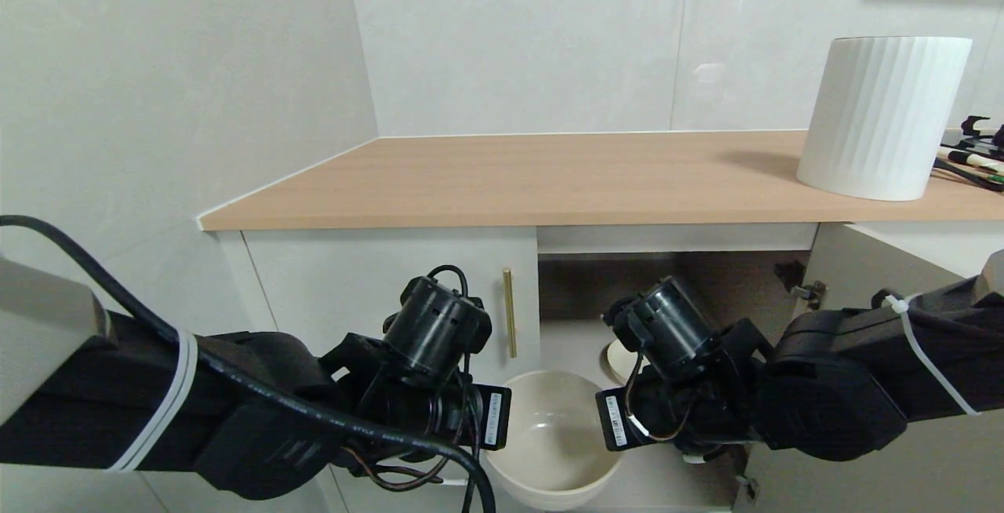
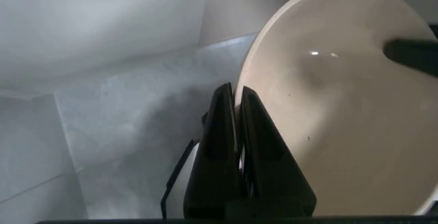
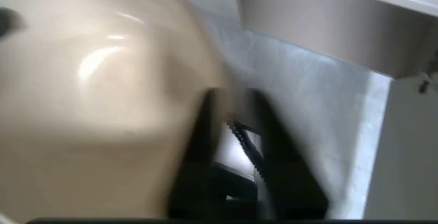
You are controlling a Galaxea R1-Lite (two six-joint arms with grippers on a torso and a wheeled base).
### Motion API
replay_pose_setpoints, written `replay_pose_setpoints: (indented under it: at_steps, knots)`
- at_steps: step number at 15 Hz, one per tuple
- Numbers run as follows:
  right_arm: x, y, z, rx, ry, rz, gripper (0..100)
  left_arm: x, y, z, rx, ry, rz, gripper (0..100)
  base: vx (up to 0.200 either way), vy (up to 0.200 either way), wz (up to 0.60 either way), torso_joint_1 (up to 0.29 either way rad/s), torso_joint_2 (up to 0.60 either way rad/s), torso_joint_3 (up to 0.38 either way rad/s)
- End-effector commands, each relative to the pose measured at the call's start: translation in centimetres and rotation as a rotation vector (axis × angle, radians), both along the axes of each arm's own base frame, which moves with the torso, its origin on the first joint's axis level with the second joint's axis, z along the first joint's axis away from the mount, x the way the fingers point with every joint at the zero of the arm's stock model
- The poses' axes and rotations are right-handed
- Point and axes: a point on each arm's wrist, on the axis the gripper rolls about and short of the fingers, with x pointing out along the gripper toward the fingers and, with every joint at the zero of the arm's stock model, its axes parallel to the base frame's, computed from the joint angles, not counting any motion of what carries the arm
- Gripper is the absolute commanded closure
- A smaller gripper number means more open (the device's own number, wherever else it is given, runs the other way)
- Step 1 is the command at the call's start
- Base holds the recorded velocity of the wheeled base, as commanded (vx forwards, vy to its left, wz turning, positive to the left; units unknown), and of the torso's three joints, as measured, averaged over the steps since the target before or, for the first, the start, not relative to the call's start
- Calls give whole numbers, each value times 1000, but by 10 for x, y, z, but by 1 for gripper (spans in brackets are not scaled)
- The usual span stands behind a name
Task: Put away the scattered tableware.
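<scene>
**Desk and cabinet floor: holdings**

Wood-topped desk. Bearing a white ribbed canister, upright, toward the right end. Dark-handled utensils lying just beside it, at the edge. Below, cabinet floor, bearing one pale dish, partly hidden.

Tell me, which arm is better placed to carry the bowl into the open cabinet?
Probably left: the left gripper pinches the rim of the bowl, just before the open cabinet. The right gripper is beside the bowl, its hold unclear.
</scene>
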Motion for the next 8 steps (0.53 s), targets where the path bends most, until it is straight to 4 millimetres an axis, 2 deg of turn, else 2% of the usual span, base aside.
replay_pose_setpoints:
  at_steps: [1,7,8]
  knots:
    - [0,-1,-2,-14,5,-6,100,0,1,-1,11,3,6,100,0,0,0,0,0,0]
    - [1,-1,-4,-20,10,-5,100,-1,2,0,10,-2,5,100,0,0,0,0,0,0]
    - [1,0,-5,-21,11,-5,100,-1,1,1,11,-4,4,0,0,0,0,0,0,0]
